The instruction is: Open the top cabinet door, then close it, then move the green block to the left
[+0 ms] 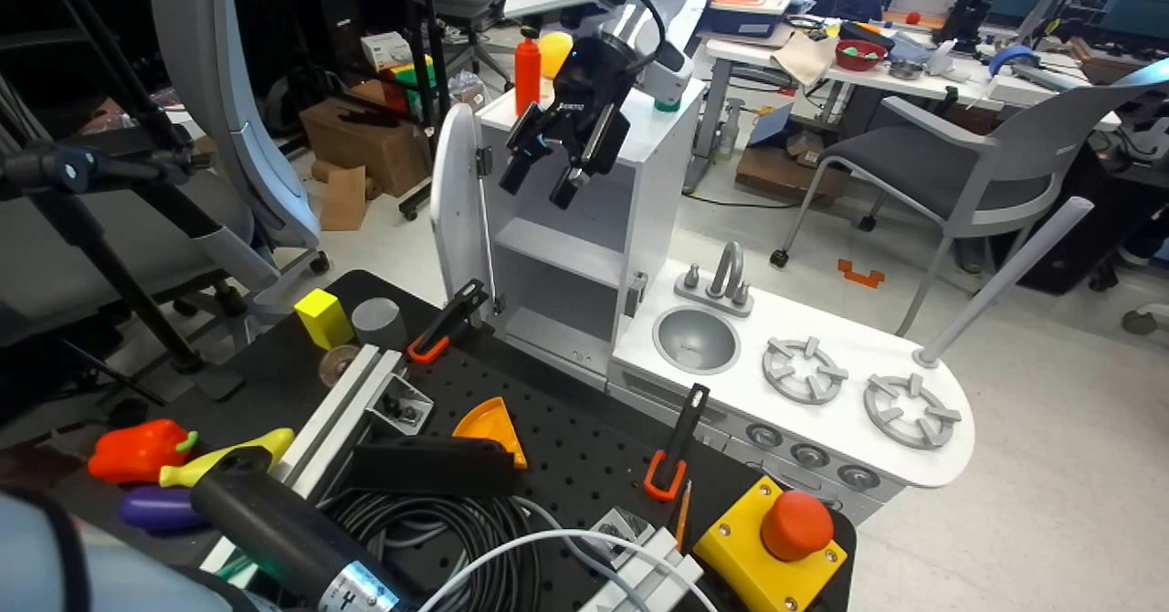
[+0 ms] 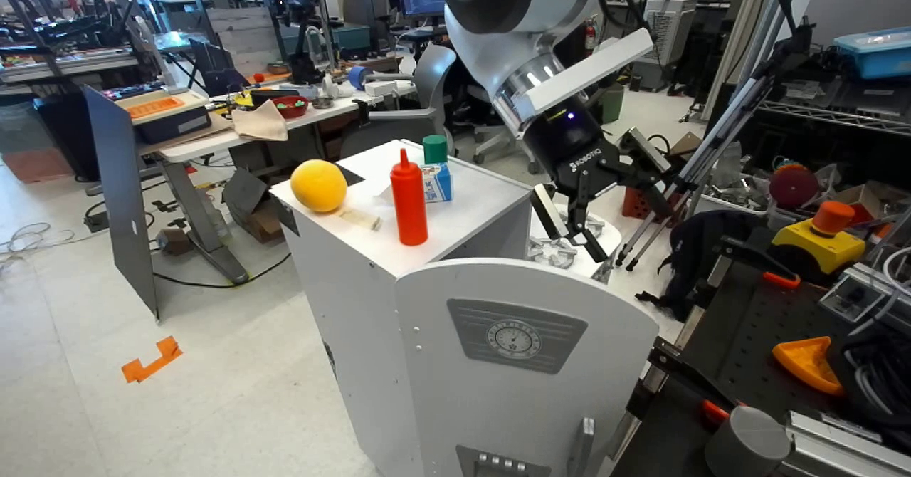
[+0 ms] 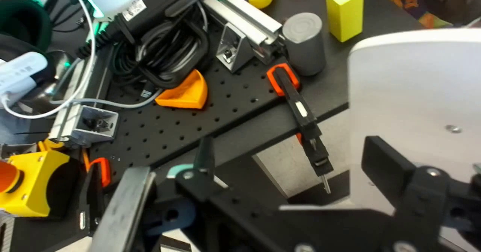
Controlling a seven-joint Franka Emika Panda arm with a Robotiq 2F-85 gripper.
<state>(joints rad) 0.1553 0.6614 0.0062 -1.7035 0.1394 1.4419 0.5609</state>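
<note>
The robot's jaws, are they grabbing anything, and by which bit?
Nothing is held: the jaws stand apart with no thing between them, and the top cabinet door is open but not gripped.

At 5 o'clock in an exterior view, a pale grey-white, arch-topped cabinet door bears a dark grey panel with a pale-marked dial; between 11 and 12 appear a green cylindrical block and a blue-and-white carton, toward 10 a red plastic bottle. The gripper is black with white lettering. In the wrist view, a yellow rectangular block shows at 1:30; holes pattern the black tabletop.
</note>
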